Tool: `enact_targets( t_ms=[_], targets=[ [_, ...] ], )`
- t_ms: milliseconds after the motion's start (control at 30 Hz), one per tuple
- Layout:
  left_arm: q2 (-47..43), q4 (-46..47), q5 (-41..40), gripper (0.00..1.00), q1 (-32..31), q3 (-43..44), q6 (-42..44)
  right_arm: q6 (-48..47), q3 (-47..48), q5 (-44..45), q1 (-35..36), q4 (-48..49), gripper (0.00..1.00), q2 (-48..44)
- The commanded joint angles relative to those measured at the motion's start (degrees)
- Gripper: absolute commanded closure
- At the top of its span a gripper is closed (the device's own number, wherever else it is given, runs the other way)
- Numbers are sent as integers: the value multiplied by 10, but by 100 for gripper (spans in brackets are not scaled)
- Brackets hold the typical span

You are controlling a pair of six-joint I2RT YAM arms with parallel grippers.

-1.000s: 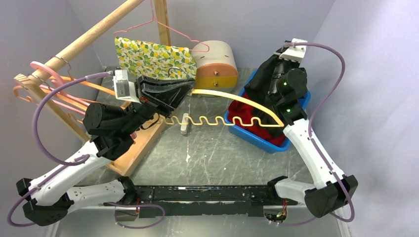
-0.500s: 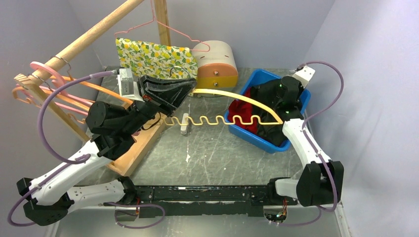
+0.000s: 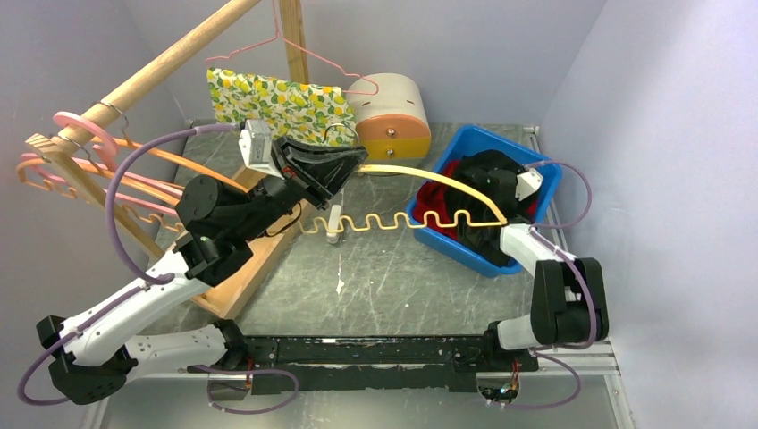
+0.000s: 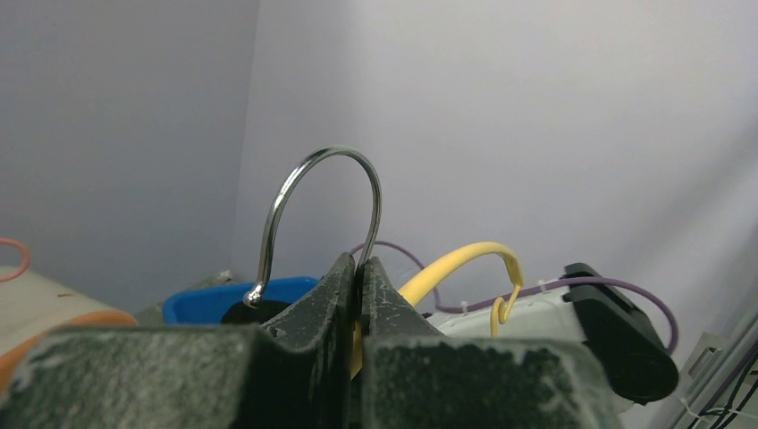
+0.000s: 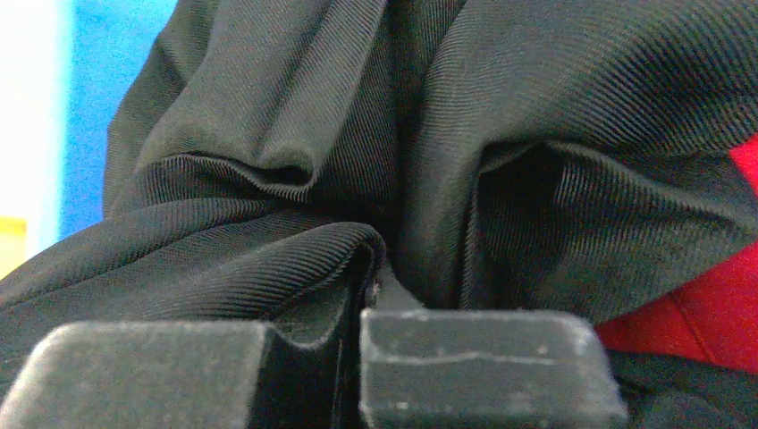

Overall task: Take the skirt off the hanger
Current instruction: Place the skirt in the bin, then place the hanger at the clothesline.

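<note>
- Black ribbed skirt (image 5: pixel 554 116) lies bunched in the blue bin (image 3: pixel 447 247) at 2 o'clock on the desk (image 3: pixel 384 295). It sits on a red cloth (image 3: pixel 435 195).
- Right gripper (image 5: pixel 350 326) is down in that bin. Its jaws are almost fully closed, with a fold of the skirt pinched between them and fabric crowding around the fingers.
- Yellow hanger (image 3: pixel 384 221) runs from about 11 o'clock across to the bin. Its arched top and wavy lower bar look bare along all the visible length, with no cloth draped on them.
- The hanger's 3 o'clock tip ends over the black cloth in the bin. Cannot tell whether it touches or snags the skirt there.
- Progress, as a judgement: removal looks mostly done, since the skirt is down in the bin and the bar is bare. What is left is probably confirming the tip is free, releasing the cloth and putting the hanger away.
- Left gripper (image 4: pixel 357 277) at 11 o'clock has its jaws pressed together on the neck of the hanger's metal hook (image 4: pixel 332 150). The hook's loop stands free above the fingers, and the hanger is held off the desk.
- At 12 o'clock, farthest back, a lemon-print cloth (image 3: pixel 268 103) hangs on a pink wire hanger (image 3: pixel 313 55). Neither gripper is touching it.
</note>
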Motion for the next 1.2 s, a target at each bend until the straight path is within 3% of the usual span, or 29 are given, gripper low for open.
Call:
enact_targets(
  t_ms=[0,100,233,367,667,733,833,933,1167],
  targets=[
    [-3,-8,-33,93,3,16,-4,6,0,29,0,-90,94,-52],
    [1,-17,-46,93,2,17,-3,-1,3,38,0,-132,60,-106],
    [18,-47,-62,93,2,34,4,-20,0,32,1,-171,27,-204],
    [36,-77,-67,93,3,51,8,-41,26,38,0,-236,9,-260],
    [68,-147,-110,93,3,83,19,-102,134,7,0,-325,0,-303],
    [76,-162,-118,93,3,92,25,-154,153,-98,1,-300,0,-319],
    [89,-195,-133,93,3,110,40,-214,184,-341,1,-273,0,-313],
    [99,-222,-145,93,2,126,67,-229,241,-444,1,-316,0,-294],
    [78,-198,-129,93,3,94,96,-301,364,-569,1,-415,0,-313]
  ],
)
